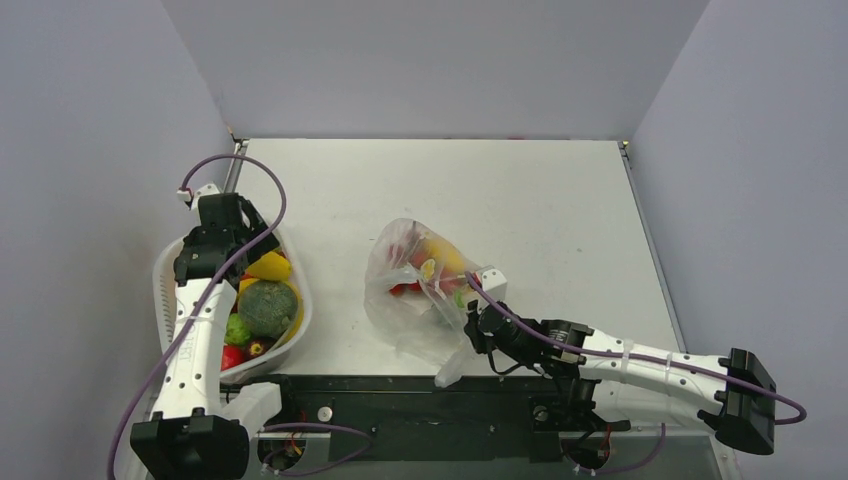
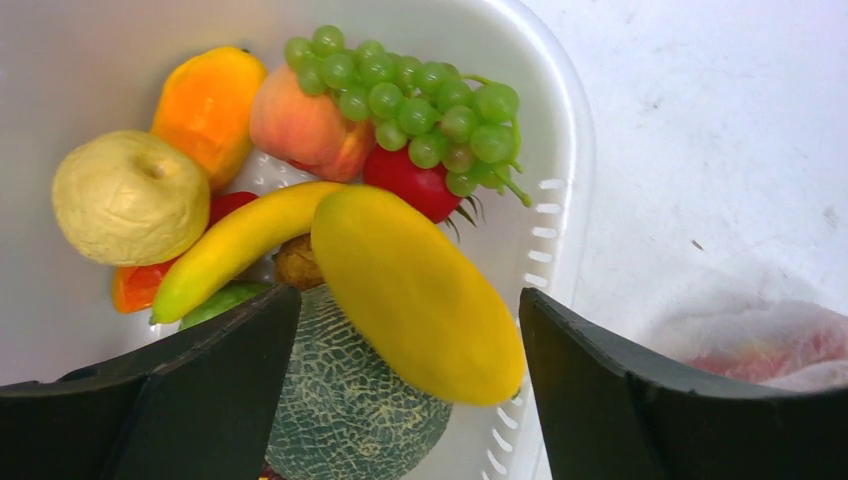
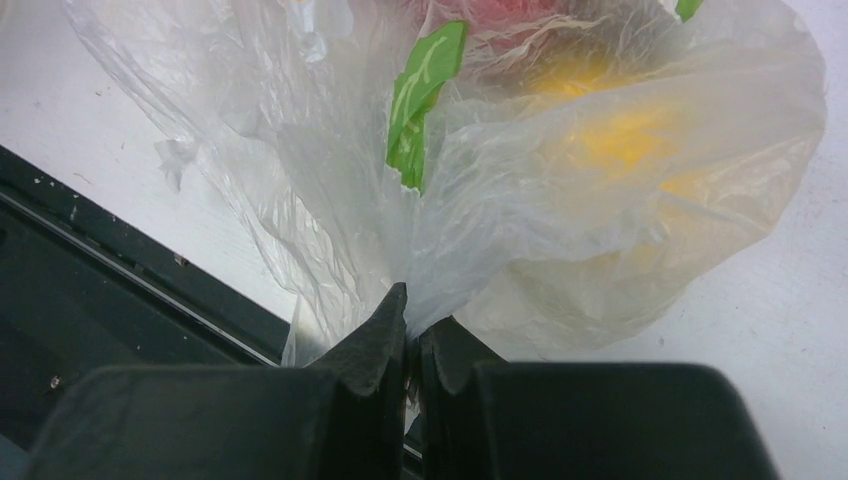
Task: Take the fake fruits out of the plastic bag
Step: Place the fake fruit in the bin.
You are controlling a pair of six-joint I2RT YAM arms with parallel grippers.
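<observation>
The plastic bag lies mid-table with red, yellow and green fake fruits showing through the film. My right gripper is shut on a bunched fold at the bag's near side. In the right wrist view its jaws pinch the film of the bag, with a yellow fruit and a green piece inside. My left gripper is open over the white basket. In the left wrist view a yellow mango lies free between the wide-apart fingers, resting on a melon.
The basket's wall holds green grapes, a peach, an orange fruit, a pale apple and a banana. A black base strip runs along the near edge. Grey walls enclose the table.
</observation>
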